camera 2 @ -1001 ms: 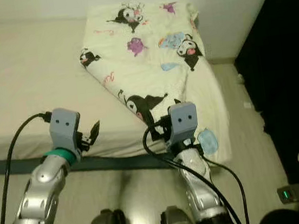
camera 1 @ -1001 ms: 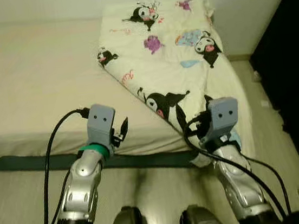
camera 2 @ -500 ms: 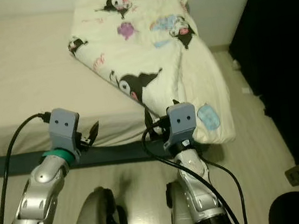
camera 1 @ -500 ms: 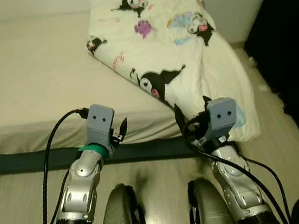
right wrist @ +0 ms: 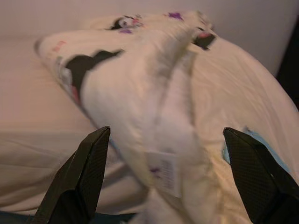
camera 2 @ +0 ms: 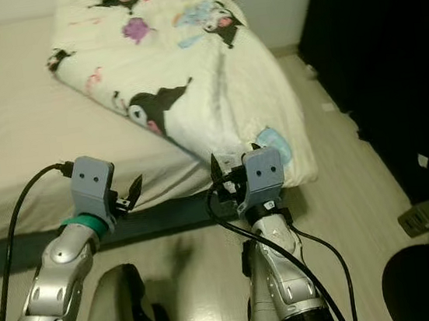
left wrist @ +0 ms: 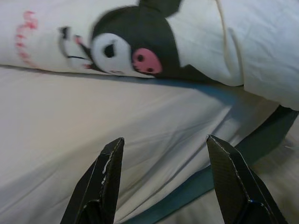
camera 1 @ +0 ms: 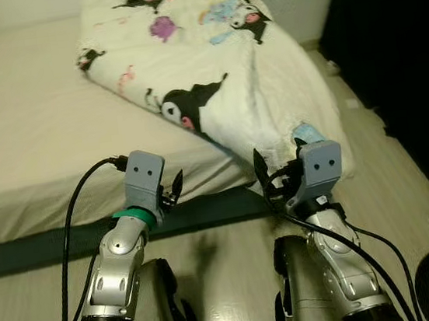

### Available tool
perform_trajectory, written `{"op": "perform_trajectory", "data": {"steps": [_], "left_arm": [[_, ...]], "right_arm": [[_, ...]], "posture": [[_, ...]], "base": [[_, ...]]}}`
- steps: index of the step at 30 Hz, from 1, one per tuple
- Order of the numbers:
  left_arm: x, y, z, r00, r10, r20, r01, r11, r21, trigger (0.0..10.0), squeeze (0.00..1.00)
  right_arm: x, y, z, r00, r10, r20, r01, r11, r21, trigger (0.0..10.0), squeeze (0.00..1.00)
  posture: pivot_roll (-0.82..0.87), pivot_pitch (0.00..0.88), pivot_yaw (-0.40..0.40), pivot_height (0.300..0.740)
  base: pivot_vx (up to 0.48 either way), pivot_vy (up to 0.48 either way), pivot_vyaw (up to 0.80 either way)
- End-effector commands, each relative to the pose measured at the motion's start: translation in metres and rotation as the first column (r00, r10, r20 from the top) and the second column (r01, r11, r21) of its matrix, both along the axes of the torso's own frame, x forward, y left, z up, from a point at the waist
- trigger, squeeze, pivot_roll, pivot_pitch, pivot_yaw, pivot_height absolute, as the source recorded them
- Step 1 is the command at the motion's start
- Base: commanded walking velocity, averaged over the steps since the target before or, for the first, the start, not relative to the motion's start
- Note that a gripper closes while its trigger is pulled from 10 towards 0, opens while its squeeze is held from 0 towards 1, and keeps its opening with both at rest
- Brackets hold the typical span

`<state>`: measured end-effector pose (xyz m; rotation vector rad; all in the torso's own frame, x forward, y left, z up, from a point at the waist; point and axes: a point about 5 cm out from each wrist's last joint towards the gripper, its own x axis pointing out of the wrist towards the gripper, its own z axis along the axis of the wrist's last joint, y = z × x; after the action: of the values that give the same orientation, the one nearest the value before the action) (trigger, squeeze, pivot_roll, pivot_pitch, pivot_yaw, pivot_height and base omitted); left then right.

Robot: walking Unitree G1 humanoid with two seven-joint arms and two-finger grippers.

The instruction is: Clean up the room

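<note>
Here, from the head cameras, the left gripper [camera 1: 177, 187] and right gripper [camera 1: 266, 176] hover at the bed [camera 1: 25, 144] edge, both empty, apparently lined up to tidy the cartoon-print duvet [camera 1: 210, 59] lying bunched ahead of the fingertips and spilling off the corner. Along the left wrist its fingers [left wrist: 105, 175] gape wide over bare sheet, the duvet's folded edge just beyond; along the right wrist its fingers [right wrist: 86, 172] spread wide, the hanging fold and its label [right wrist: 164, 172] between them, not touching

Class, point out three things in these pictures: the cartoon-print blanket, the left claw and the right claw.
blanket [camera 1: 210, 59], left eye view, its printed top.
left claw [left wrist: 163, 179], left wrist view, midway between fingertips.
right claw [right wrist: 163, 175], right wrist view, midway between fingertips.
</note>
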<state>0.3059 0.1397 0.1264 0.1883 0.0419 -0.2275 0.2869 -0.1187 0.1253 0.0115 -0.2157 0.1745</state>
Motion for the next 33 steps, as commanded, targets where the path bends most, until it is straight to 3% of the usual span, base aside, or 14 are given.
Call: {"op": "perform_trajectory", "data": {"steps": [1, 10, 13, 16, 18, 20, 25, 27, 33], "left_arm": [[-0.003, 0.002, -0.007, 0.999, 0.011, -0.031, -0.011, 1.0, 0.002, 10.0, 0.0], [0.009, 0.013, 0.018, 0.994, 0.099, 0.038, -0.097, 0.994, -0.049, 10.0, 0.0], [0.023, 0.032, 0.053, 0.978, 0.171, 0.123, -0.157, 0.981, -0.115, 10.0, 0.0], [0.025, 0.036, 0.061, 0.973, 0.185, 0.141, -0.167, 0.977, -0.131, 10.0, 0.0], [0.029, 0.045, 0.088, 0.955, 0.218, 0.202, -0.182, 0.966, -0.182, 10.0, 0.0], [0.03, 0.046, 0.095, 0.95, 0.223, 0.22, -0.182, 0.964, -0.193, 10.0, 0.0], [0.029, 0.038, 0.109, 0.944, 0.211, 0.254, -0.161, 0.966, -0.202, 10.0, 0.0], [0.025, 0.023, 0.115, 0.955, 0.152, 0.253, -0.111, 0.979, -0.17, 10.0, 0.0], [0.009, 0.0, 0.114, 0.978, 0.023, 0.206, 0.005, 0.991, -0.132, 10.0, 0.0]], "right_arm": [[-0.002, 0.002, -0.004, 1.0, 0.011, -0.021, -0.011, 1.0, 0.006, 10.0, 0.0], [0.003, 0.008, 0.02, 0.994, 0.088, 0.061, -0.089, 0.996, 0.009, 10.0, 0.0], [0.011, 0.017, 0.057, 0.97, 0.167, 0.175, -0.171, 0.985, 0.01, 10.0, 0.0], [0.012, 0.019, 0.064, 0.963, 0.183, 0.195, -0.188, 0.982, 0.007, 10.0, 0.0], [0.023, 0.021, 0.078, 0.954, 0.216, 0.209, -0.237, 0.968, 0.078, 10.0, 0.0], [0.027, 0.021, 0.08, 0.953, 0.222, 0.206, -0.248, 0.962, 0.11, 10.0, 0.0], [0.041, 0.021, 0.076, 0.963, 0.228, 0.145, -0.255, 0.944, 0.208, 10.0, 0.0], [0.06, 0.02, 0.067, 0.972, 0.227, 0.06, -0.234, 0.915, 0.327, 10.0, 0.0], [0.068, 0.019, 0.072, 0.967, 0.249, 0.053, -0.252, 0.907, 0.339, 10.0, 0.0]], "posture": [[-0.08, 0.121, 0.081, 0.53], [-0.08, 0.126, 0.079, 0.5], [-0.08, 0.128, 0.078, 0.5], [-0.08, 0.128, 0.078, 0.5], [-0.07, 0.136, 0.071, 0.5], [-0.07, 0.138, 0.07, 0.5], [-0.05, 0.155, 0.059, 0.5], [-0.04, 0.167, 0.052, 0.5], [0.0, 0.184, 0.036, 0.5]], "base": [[0.0, 0.0, 0.0], [0.0, 0.0, 0.0], [0.0, 0.0, 0.0], [0.0, 0.0, 0.0], [0.0, 0.0, 0.0], [0.0, 0.0, 0.0], [0.0, 0.0, 0.0], [0.0, 0.0, 0.0], [0.0, 0.0, 0.0]]}}
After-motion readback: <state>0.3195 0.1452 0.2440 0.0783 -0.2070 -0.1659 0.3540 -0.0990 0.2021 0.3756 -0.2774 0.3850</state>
